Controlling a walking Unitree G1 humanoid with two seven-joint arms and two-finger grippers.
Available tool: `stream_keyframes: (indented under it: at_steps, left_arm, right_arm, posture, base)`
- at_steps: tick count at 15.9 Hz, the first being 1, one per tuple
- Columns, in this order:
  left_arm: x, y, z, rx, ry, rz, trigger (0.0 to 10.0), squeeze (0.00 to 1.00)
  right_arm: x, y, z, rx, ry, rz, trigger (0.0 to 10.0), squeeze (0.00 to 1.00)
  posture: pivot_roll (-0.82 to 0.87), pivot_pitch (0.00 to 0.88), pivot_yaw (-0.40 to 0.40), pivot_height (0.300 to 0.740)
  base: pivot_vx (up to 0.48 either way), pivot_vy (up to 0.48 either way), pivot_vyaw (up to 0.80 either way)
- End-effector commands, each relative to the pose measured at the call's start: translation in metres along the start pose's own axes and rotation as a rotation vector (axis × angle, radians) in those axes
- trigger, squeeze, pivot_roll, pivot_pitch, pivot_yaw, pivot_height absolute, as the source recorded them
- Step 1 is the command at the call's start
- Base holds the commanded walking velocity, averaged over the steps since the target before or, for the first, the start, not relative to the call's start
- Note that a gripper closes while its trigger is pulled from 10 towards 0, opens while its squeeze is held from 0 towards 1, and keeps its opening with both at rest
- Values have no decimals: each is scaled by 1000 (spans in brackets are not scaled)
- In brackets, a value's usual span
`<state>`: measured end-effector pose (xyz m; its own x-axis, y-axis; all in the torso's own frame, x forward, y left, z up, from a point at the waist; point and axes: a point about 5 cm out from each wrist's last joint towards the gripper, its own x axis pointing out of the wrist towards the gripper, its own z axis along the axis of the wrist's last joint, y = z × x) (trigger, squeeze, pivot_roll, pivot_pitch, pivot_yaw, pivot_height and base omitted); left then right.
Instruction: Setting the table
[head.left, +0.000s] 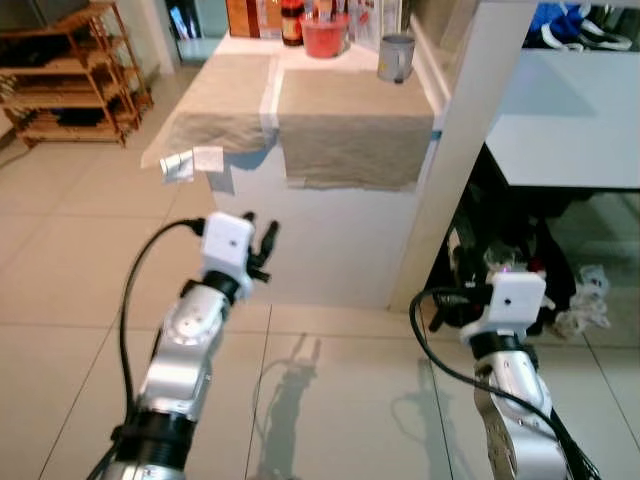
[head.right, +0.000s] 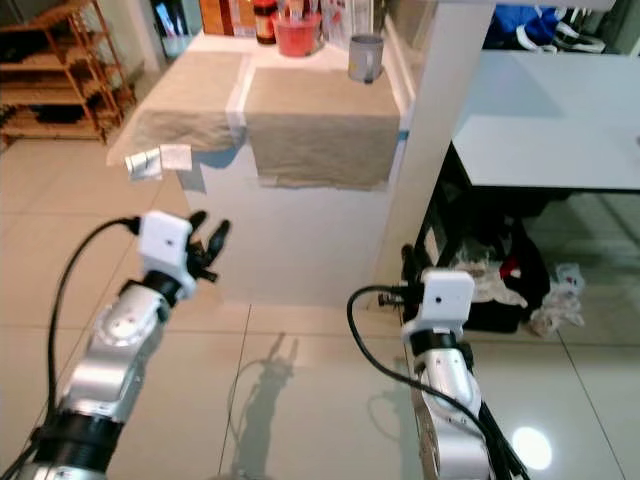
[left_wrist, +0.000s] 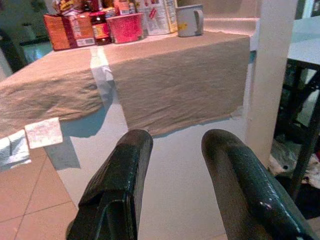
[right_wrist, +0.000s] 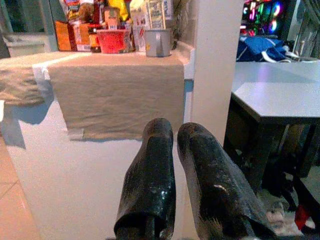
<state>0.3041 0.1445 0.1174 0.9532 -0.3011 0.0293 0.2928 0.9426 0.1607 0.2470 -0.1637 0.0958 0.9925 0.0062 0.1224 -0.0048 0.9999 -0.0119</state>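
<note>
You are facing a white surface (head.left: 330, 250) from a little way back on the tiled floor (head.left: 70, 290); two beige cloth mats lie on it side by side, the left mat (head.left: 225, 100) and the right mat (head.left: 350, 120), each hanging over the near edge, with a strip of bare white top between them; a grey mug (head.left: 396, 58) stands at the far right corner, just beyond the right mat; a red bowl (head.left: 325, 35) sits further back to the left of the mug, among boxes and jars (left_wrist: 80, 27) crowded along the far edge; small paper tags (head.left: 192, 162) hang near the left mat's front corner.

Your left pincer (head.left: 262, 240) is raised in front of the surface's near face, short of the cloth and touching nothing; its two black fingers (left_wrist: 120, 185) stand apart with a clear gap, holding nothing. Your right pincer (right_wrist: 175, 165) is lower and to the right, near the white pillar (head.left: 465, 140) at the surface's right end; its fingers sit nearly together with only a thin slit between them, empty.

To the right of the pillar you see a grey table (head.left: 570, 120) with blue fabric (right_wrist: 262, 47) at its far end and clutter on the floor beneath it; a wooden shelf rack (head.left: 70, 75) stands at the far left.
</note>
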Motion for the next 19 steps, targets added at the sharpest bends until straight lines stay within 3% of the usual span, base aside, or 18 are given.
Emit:
stream_keyframes:
  at_steps: [1, 6, 11, 12, 19]
  left_arm:
    - [2, -2, -1, 14, 1, -2, 10000, 0]
    - [6, -7, -2, 13, 6, -11, 10000, 0]
    - [7, -8, -1, -1, -9, 7, 10000, 0]
    - [7, -9, 0, 0, -18, 13, 10000, 0]
    - [10, -14, 0, 29, -25, -5, 10000, 0]
  right_arm:
    - [0, -2, -3, -10, 19, 7, 10000, 1000]
    - [0, -4, -4, -49, 11, 2, 10000, 1000]
    - [0, -4, -3, -58, 6, 11, 10000, 1000]
    - [1, -3, -3, -60, 4, 24, 10000, 0]
    - [7, -8, -3, -116, 6, 11, 10000, 0]
  posture:
    - [-23, 0, 28, 740]
    - [-20, 0, 22, 740]
    - [-19, 0, 21, 740]
    - [-17, 0, 16, 740]
    - [-17, 0, 12, 740]
  base:
    - [0, 0, 0]
    - [0, 0, 0]
    - [378, 293, 0]
    - [375, 296, 0]
    - [364, 313, 0]
